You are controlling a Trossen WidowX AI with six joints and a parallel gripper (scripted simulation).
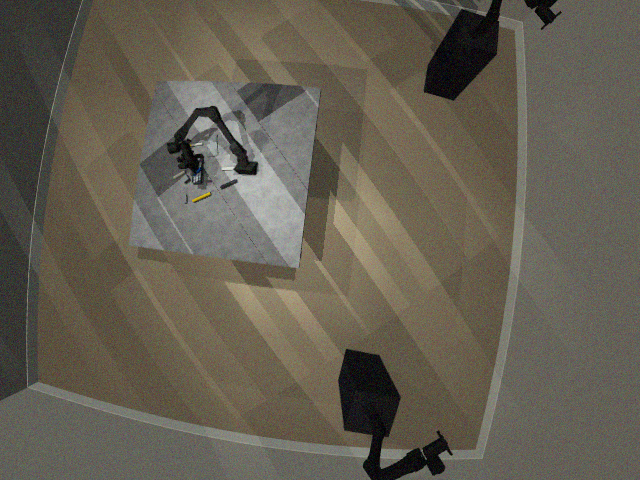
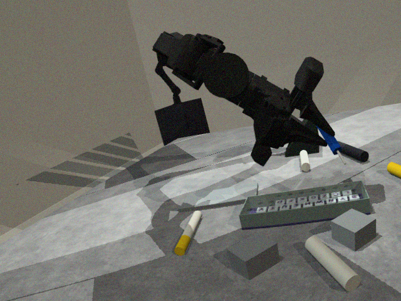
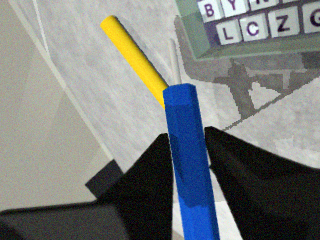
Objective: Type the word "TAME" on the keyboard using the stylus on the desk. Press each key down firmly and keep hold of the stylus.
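My gripper (image 2: 329, 139) (image 3: 186, 138) is shut on the blue stylus (image 2: 331, 144) (image 3: 186, 112), one finger on each side of its body. The stylus is raised above the desk and tilted, its thin pale tip (image 2: 341, 158) (image 3: 175, 62) pointing down and away from the fingers. The keyboard (image 2: 278, 216) (image 3: 197, 49) sits in a green, low-walled case. Light keys with dark letters show inside it. In the wrist view L, C, Z, B and Y are readable at the upper right. The tip is beside the case there, not over the keys; T, A, M and E are outside that view.
A yellow rod (image 1: 201, 197) (image 2: 394, 170) (image 3: 131, 54) and a dark cylinder (image 1: 229, 183) (image 2: 358, 153) lie beyond the keyboard. A white cylinder (image 2: 304, 160) lies behind it. Grey blocks (image 2: 353, 228) (image 2: 250, 260) and a cream rod (image 2: 331, 263) are in front. A white-and-yellow rod (image 2: 188, 232) lies left.
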